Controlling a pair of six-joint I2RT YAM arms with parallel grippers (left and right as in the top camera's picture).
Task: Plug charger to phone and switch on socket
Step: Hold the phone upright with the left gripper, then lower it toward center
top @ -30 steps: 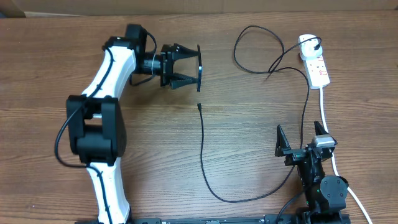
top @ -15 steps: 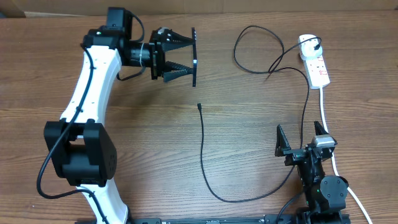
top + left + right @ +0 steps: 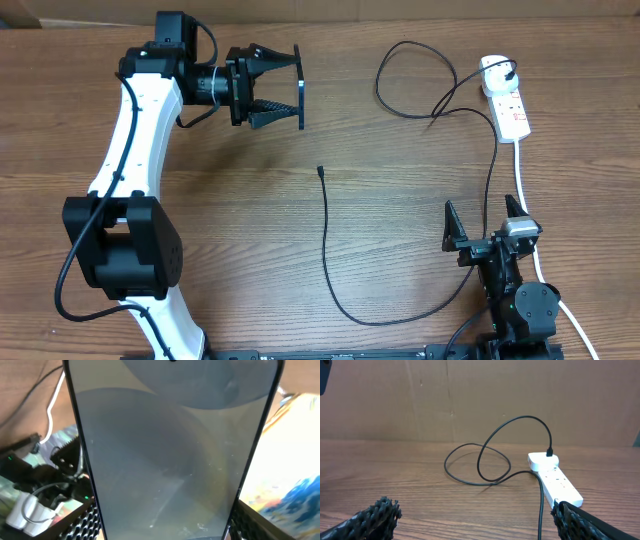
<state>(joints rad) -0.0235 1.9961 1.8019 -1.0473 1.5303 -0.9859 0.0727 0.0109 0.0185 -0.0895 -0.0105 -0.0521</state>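
My left gripper is shut on the phone, held on edge above the table at the upper left. In the left wrist view the phone fills the frame between my fingers, its face grey and glossy. The charger cable lies on the table, its connector tip below the phone and its plug in the socket at the upper right. My right gripper is open and empty at the lower right. The right wrist view shows the socket and the looped cable.
The socket's thick white cord runs down the right side past my right gripper. A cardboard wall stands behind the table's far edge. The cable loops near the upper middle.
My left arm has moved left and up with the phone, away from the connector tip. The right arm and the cable have not moved.
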